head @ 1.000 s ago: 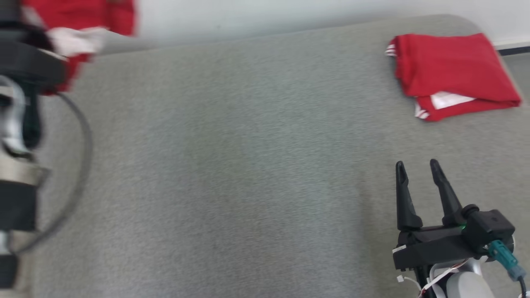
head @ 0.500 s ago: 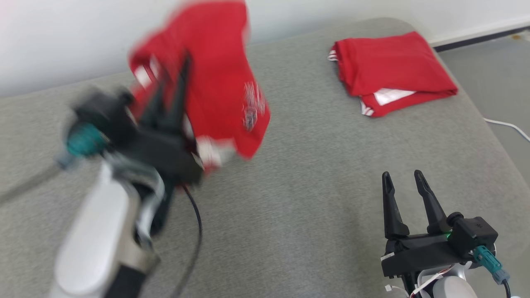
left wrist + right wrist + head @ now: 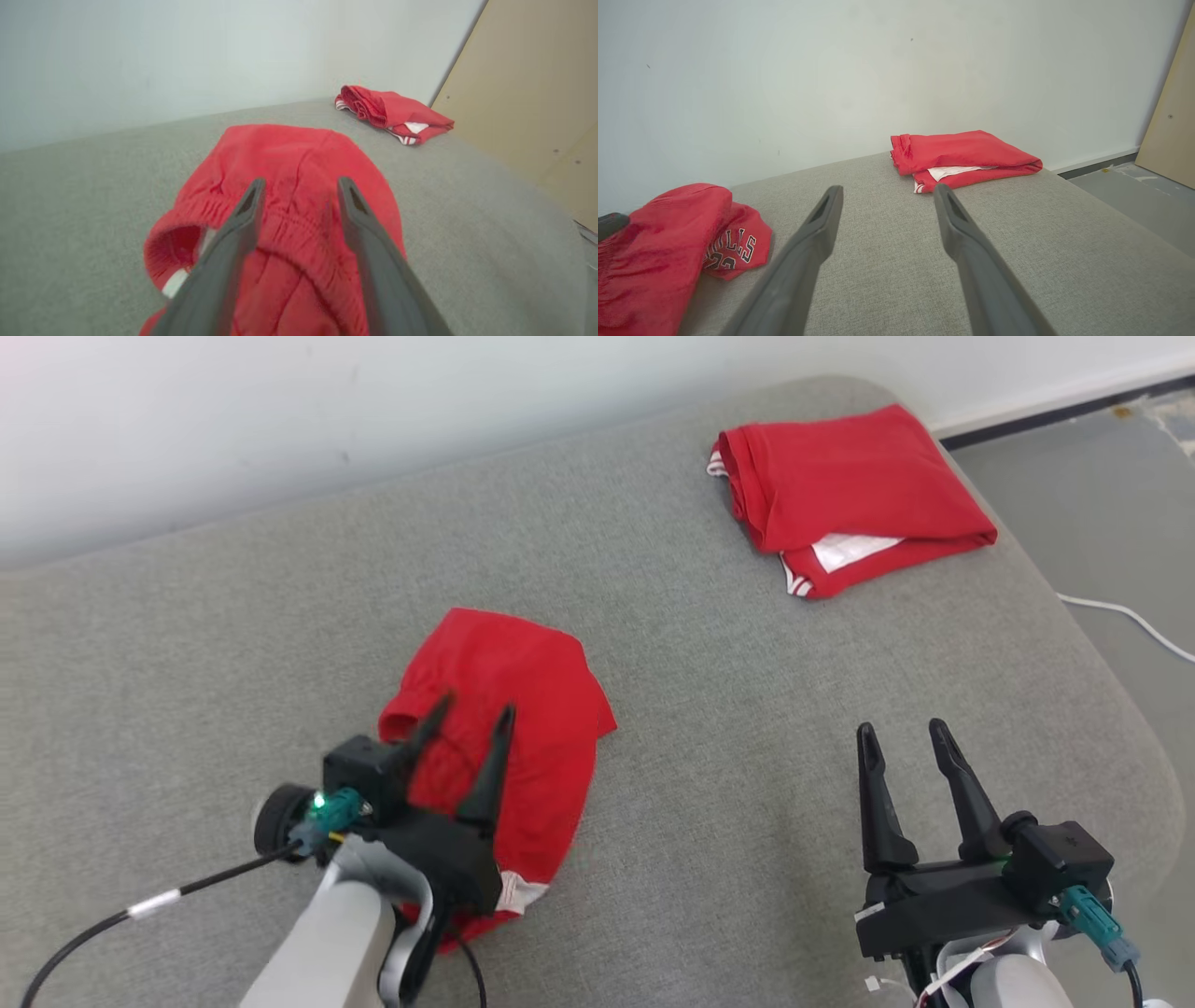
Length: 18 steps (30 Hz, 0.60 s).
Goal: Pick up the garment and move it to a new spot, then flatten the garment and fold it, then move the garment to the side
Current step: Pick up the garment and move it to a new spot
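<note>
- Garment (image 3: 532, 672): red, white trim at one edge, black lettering outlined in white.
- Folded garment (image 3: 840, 485): red, white stripes along its edge, a white patch.
- Cushion (image 3: 728, 756): grey, fine weave.
- Wall (image 3: 280, 411): white.
- Left gripper (image 3: 476, 703), right gripper (image 3: 901, 726): black, teal plugs.
- Panel (image 3: 537, 93): tan.

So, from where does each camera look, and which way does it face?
Head view: on the robot's head, facing forward and down at the grey cushion; left claw and right claw both show, open.
Left wrist view: on the left wrist, looking along its own fingers down at the crumpled red Bulls shorts.
Right wrist view: on the right wrist, looking low across the cushion at the folded red garment and white wall; own fingers show.
Shared: both wrist views show the folded garment and the shorts.
</note>
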Tool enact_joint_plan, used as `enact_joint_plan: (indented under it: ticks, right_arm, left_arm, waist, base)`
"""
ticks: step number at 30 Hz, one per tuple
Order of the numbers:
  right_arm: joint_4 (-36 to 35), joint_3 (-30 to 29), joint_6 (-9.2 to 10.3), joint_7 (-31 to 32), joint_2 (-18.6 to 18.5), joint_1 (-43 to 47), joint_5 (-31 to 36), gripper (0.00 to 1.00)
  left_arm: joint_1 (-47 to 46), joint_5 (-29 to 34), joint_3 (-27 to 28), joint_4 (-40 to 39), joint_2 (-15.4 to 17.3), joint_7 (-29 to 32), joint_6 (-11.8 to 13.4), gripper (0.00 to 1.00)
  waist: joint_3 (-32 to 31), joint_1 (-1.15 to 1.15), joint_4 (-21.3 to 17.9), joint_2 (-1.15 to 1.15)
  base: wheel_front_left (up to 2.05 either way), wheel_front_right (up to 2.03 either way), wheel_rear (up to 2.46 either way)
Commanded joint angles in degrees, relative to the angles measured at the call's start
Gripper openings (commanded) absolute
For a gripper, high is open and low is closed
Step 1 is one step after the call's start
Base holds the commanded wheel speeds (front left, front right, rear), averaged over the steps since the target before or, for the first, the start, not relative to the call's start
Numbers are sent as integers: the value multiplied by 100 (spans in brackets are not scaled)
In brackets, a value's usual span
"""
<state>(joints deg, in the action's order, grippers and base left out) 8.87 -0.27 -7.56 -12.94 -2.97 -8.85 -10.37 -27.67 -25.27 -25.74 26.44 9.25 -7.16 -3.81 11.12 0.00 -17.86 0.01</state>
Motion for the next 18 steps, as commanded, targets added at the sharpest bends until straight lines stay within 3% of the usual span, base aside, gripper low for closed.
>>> enact_joint_plan:
  ticks: [1,8,18]
  right_arm:
    - [-12,-45,12,19,17,84,66,100]
    - [-127,-223,11,148,16,303,183,100]
    - [-364,-294,12,332,16,535,208,100]
  left_arm:
    - [-136,-14,89,-52,-3,-232,25,100]
    - [-72,1,358,-561,255,-482,230,100]
    - [816,112,1292,-1987,1000,-750,910,100]
  waist:
    - [-232,0,172,-1]
    - [-646,0,542,-1]
    - [-1015,0,1133,-1]
  base:
    - [0,0,0]
    - [0,0,0]
    - [0,0,0]
